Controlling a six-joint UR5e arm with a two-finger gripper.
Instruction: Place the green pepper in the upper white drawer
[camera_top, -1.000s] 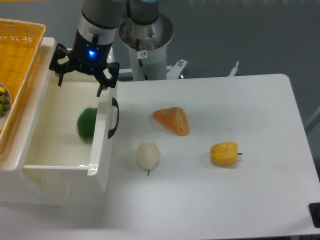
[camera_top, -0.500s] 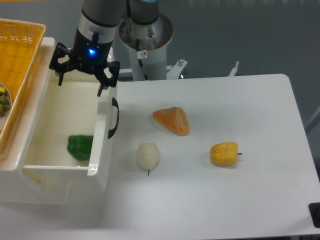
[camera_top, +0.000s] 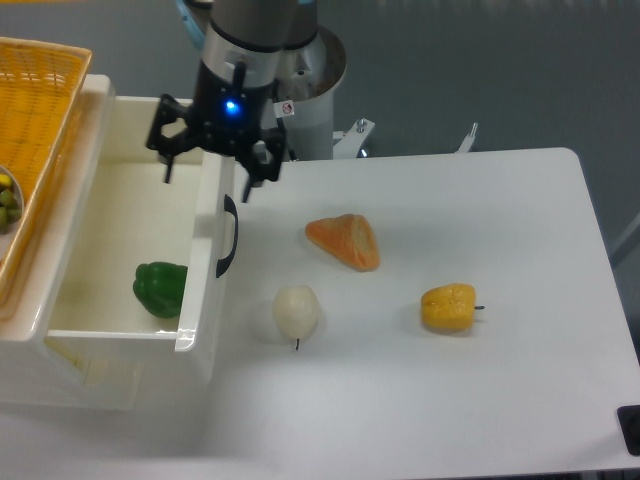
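1. While the arm hangs over the table, the green pepper (camera_top: 160, 289) lies inside the upper white drawer (camera_top: 130, 260), down at the near end of the drawer's floor and just beside its front panel.
2. The gripper (camera_top: 215, 150) sits above the far end of the drawer's front panel, straddling the wall, with its 2 fingers spread wide and nothing between them.
3. From where I stand the pepper rests on its side, well apart from the gripper and touched by nothing but the drawer.
4. The drawer stands pulled out, its black curved handle (camera_top: 229, 236) facing the table top.
5. Beyond the drawer's front, on the table (camera_top: 480, 390), 3 other things lie untouched: an orange wedge-shaped piece (camera_top: 345, 241) near the handle, a pale round bulb-like item (camera_top: 296, 311) just beside the drawer's front, and a yellow pepper (camera_top: 449, 307) well apart from it.
6. On the drawer's other side a yellow wicker basket (camera_top: 30, 130) overhangs the drawer's back edge, with a few small greenish things showing at its rim.
7. I judge the task's main part done: the pepper is in the right drawer and the gripper has let it go.
8. What is left, as I read it, is only for the arm to clear away from the drawer; the task says nothing about shutting it.
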